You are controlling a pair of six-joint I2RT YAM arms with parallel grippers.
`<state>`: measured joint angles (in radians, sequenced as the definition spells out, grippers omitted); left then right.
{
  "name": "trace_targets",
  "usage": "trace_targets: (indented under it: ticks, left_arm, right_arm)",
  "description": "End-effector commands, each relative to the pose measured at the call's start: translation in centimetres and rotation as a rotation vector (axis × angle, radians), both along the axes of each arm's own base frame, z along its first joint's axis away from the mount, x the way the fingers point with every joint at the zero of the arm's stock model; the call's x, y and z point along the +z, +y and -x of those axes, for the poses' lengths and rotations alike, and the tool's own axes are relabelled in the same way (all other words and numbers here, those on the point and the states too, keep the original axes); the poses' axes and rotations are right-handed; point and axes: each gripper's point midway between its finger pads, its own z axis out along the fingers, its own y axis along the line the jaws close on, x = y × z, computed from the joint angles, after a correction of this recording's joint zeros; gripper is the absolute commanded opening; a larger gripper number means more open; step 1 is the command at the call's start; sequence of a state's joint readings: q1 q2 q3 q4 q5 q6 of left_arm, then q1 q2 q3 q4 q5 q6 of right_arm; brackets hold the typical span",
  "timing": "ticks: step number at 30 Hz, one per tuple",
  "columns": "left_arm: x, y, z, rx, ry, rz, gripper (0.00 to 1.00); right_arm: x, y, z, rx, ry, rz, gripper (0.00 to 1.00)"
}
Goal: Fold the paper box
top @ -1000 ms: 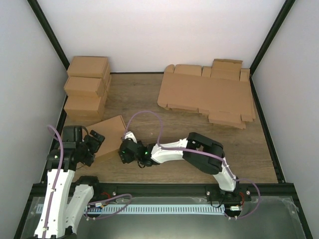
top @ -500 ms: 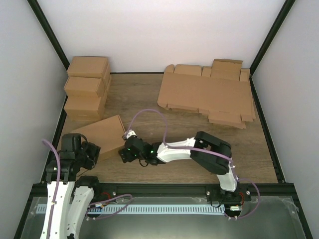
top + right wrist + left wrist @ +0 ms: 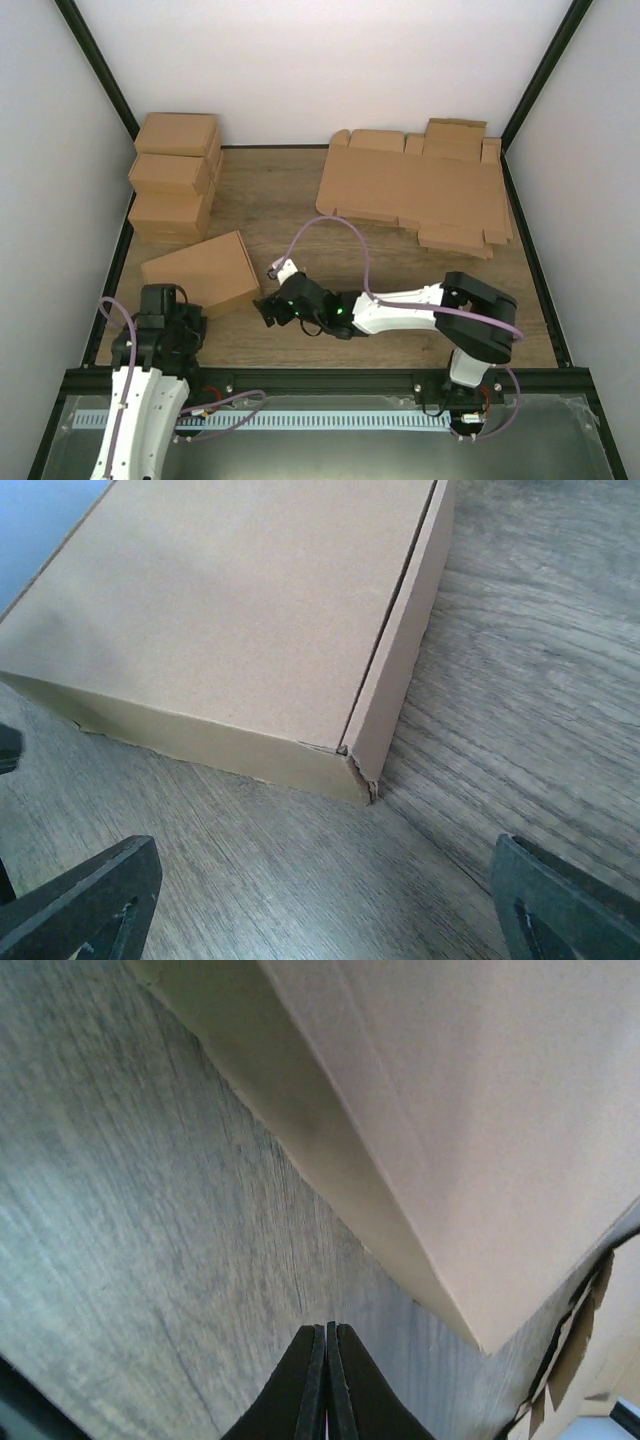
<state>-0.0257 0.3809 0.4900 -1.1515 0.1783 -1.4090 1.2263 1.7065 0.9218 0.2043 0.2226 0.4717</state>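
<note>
Soft, even light; faint shadow under the paper box point(image 3: 480, 1110) (close-up slightly blurred).

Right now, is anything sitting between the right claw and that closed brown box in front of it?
Nothing visible does. The right gripper faces the paper box with its jaws open, and only the bare wooden table lies between it and the box's near corner.

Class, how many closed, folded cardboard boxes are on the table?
4. Three line the left edge: far box, middle box, near box. The paper box lies just in front of them. Others may hide beneath.
</note>
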Motion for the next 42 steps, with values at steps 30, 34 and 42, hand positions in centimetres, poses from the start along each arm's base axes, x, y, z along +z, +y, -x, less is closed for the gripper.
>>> trace_targets:
  ticks: [30,34,42]
  left_arm:
    - [-4.0,8.4,-6.7,0.220,0.055,-0.300,0.04]
    - [-3.6,10.8,-7.3,0.254,0.081,-0.330,0.04]
    - [-3.6,13.4,-8.6,0.296,0.078,-0.302,0.04]
  right_arm:
    - [-3.2,9.3,-3.1,0.456,0.286,-0.295,0.31]
    - [-3.0,10.9,-2.1,0.518,0.246,-0.278,0.34]
    - [-3.5,14.2,-3.0,0.554,0.225,-0.265,0.37]
